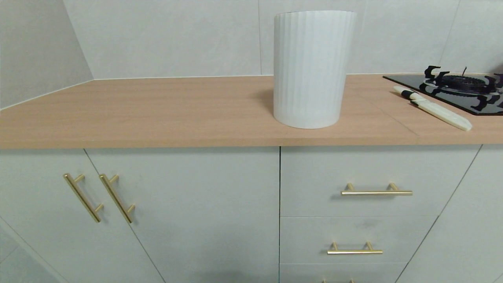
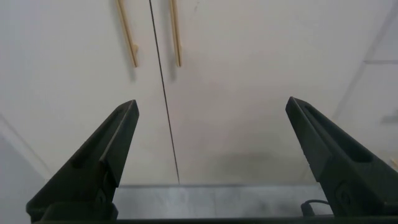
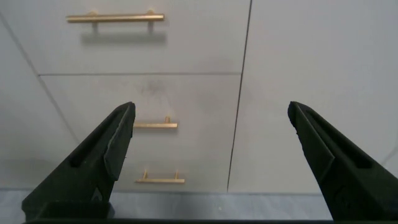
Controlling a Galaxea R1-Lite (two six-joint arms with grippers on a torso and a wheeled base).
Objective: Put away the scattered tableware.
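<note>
Right now both sets of fingers (image 2: 115,146) are hanging spread wide w/ nothing between them. The left gripper (image 2: 211,104) is facing the doors (image 2: 249,81) and the right gripper (image 3: 210,107) is facing the drawers (image 3: 143,53), both apparently below the tabletop (image 1: 157,114). The knife (image 1: 432,108) is lying flat on the tabletop at the robot's right, far end just beside the stove (image 1: 459,88), well apart from the holder (image 1: 308,70). Prob. the step in hand is reaching for the knife w/ the right arm. Best approach, imo: rising clear of the tabletop edge first, coming down from above, fingers straddling the knife crosswise near its middle, keeping off the stove.
</note>
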